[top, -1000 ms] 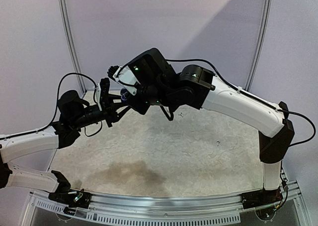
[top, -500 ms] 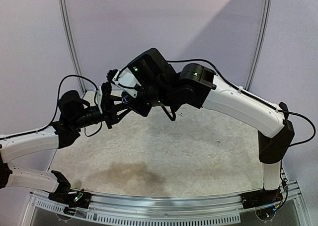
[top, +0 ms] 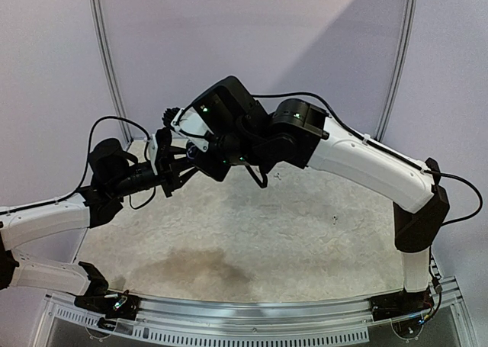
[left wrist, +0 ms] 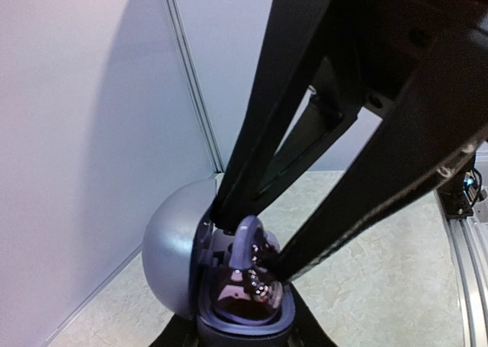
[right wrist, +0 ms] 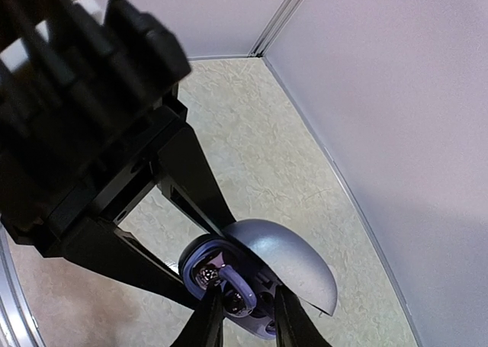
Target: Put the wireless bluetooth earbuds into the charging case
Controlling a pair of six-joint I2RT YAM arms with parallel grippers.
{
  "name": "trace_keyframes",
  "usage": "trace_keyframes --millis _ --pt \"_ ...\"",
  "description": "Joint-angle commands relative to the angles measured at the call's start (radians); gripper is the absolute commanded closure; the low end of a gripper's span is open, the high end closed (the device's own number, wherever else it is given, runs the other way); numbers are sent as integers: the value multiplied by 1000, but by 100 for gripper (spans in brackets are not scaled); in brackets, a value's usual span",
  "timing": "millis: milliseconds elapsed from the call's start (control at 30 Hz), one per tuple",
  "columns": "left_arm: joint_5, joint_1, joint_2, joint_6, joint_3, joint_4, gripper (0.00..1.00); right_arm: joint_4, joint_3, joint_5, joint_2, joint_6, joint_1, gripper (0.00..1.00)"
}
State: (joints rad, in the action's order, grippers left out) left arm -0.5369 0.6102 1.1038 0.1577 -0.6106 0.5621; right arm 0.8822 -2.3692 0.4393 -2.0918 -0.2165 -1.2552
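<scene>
Left arm [top: 46, 217]: reaches forward from the near-left base, forearm about level, wrist well above the pale textured mat [top: 290, 232]. Left gripper [top: 187, 164] is clamped on the base of the charging case [left wrist: 229, 316], gripping it from both sides. The case hangs in mid-air, not resting on the mat. Likely reason: holding it up turns the open mouth toward the other arm and steadies it against the push of insertion.

Case: domed silver-grey lid [right wrist: 286, 259] is swung open to one side. The dark purple interior faces the incoming tool. Small metal contacts glint in the well.

Earbud [left wrist: 248, 240]: a small grey-purple bud with a curved stem, sitting at the mouth of the case just above its well. I cannot tell whether it already touches the seat. No second bud can be made out.

Right gripper [right wrist: 245, 313]: its long black fingers [left wrist: 267, 133] converge on the bud with the tips standing apart on either side of it. The grip looks slightly open around the bud, released.

Right arm [top: 366, 160]: arches up from the near-right base and across the table, elbow high, wrist bent down and leftward to meet the case over the far-left part of the mat. Judged step: seating the bud.
</scene>
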Motion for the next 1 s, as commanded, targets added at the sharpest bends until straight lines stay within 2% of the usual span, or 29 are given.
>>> trace_keyframes --millis 0,567,733,967 --pt "-105 20 -50 28 -20 152 100 31 13 7 -67 29 17 75" --pt "-119 19 -47 -120 -18 177 100 44 12 23 -48 -5 18 63" --pt "-168 19 -44 -143 -18 182 100 18 8 31 -37 -3 18 67" --pt "-195 19 -45 -115 -26 145 100 24 -5 21 -28 5 19 66"
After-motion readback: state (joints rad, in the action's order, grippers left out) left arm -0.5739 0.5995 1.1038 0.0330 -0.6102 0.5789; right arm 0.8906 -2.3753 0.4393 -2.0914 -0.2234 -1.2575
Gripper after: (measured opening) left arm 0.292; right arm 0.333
